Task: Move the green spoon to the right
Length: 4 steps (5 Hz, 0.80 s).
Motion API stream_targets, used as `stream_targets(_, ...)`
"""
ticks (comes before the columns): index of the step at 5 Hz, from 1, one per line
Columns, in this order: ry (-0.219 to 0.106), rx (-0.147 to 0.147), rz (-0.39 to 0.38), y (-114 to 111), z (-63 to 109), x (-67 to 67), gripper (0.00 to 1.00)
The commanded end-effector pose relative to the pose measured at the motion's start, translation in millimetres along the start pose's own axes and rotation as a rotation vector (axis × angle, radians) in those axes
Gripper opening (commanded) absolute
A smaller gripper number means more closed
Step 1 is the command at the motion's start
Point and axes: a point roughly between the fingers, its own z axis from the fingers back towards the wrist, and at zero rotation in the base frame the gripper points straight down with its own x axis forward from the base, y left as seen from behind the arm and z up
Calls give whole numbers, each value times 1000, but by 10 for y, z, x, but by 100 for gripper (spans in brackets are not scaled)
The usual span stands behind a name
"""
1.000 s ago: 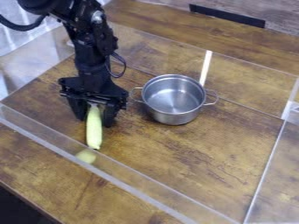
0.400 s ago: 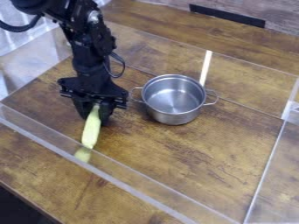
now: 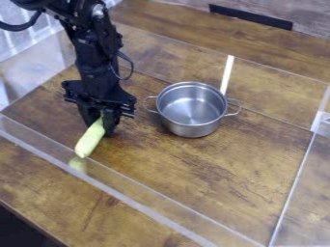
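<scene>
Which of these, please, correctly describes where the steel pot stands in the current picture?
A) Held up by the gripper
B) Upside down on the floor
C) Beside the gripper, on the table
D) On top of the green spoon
C: the steel pot rests upright on the wooden table, beside the gripper, which is at the green spoon.

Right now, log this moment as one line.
gripper: shut on spoon | spoon: left of pot | pot: untouched
</scene>
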Motion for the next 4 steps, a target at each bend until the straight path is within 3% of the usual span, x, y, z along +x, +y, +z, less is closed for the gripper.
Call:
stream_targets(1,-56,-10,23,-68,353,186,0)
stream_targets(2,-69,-27,35,-245,632,276,0)
stream_targets(3,-80,-37,-18,-535,806,323,0)
stream_targets(4,-89,-44,-92,-873,868,319,0)
